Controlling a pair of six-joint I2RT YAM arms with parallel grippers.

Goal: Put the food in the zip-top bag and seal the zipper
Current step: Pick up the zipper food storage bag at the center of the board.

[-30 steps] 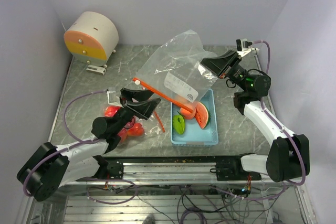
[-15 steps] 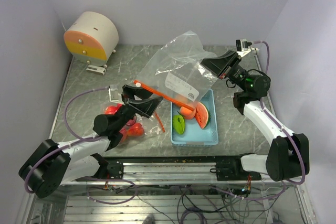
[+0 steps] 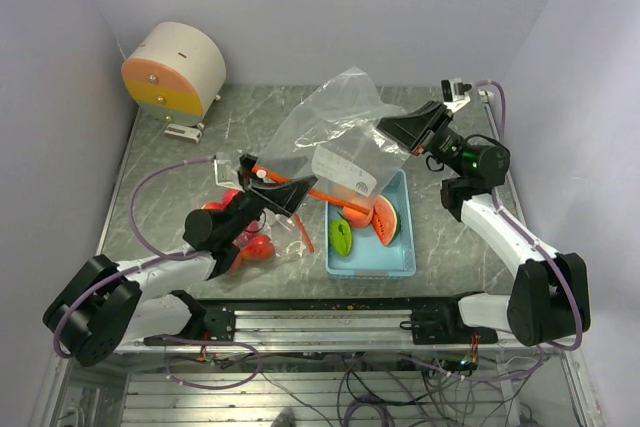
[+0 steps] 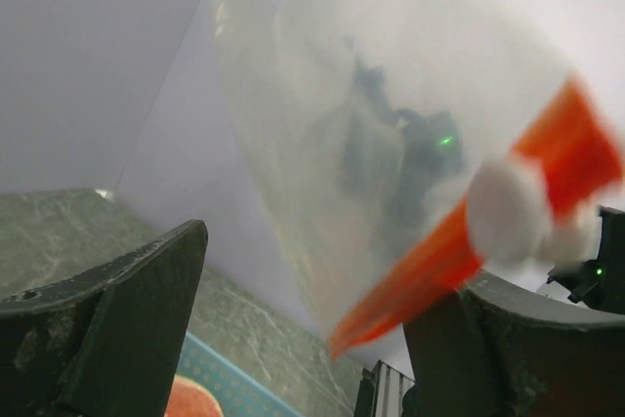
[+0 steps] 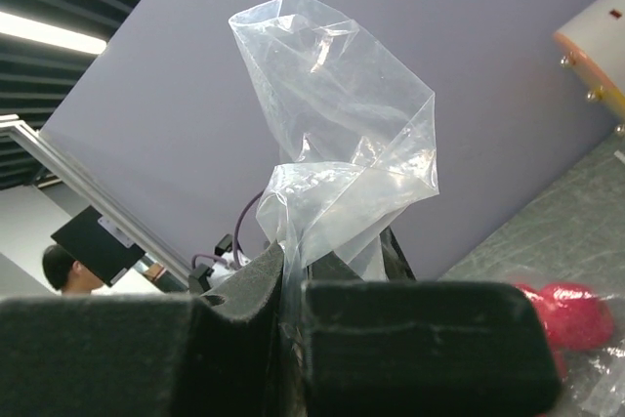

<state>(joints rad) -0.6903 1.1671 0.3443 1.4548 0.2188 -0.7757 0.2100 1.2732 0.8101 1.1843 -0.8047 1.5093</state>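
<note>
Since a second ago the left gripper point(image 3: 275, 187) has risen toward the bag's mouth and its jaws have stayed wide open. The bag point(image 3: 335, 127) has swung a little left along with the right gripper point(image 3: 385, 128).

Now we see the left jaws wide apart, with the zipper point(image 3: 305, 185) passing between them and nothing gripped. In the left wrist view the strip slants across the gap. Its blurred white slider point(image 4: 508, 207) sits just beside one finger point(image 4: 518, 349), and we cannot tell whether they touch.

The right gripper is clamped tight on a bunched fold at the bag's closed end. It holds the bag above the table point(image 3: 250, 117), slanting, with the mouth lowest.

The slice point(image 3: 386, 219), orange ball point(image 3: 356, 215) and green piece point(image 3: 341, 236) lie in the tray point(image 3: 385, 262). The red fruits point(image 3: 255, 245) rest on the table left of the tray, beside the left arm.
</note>
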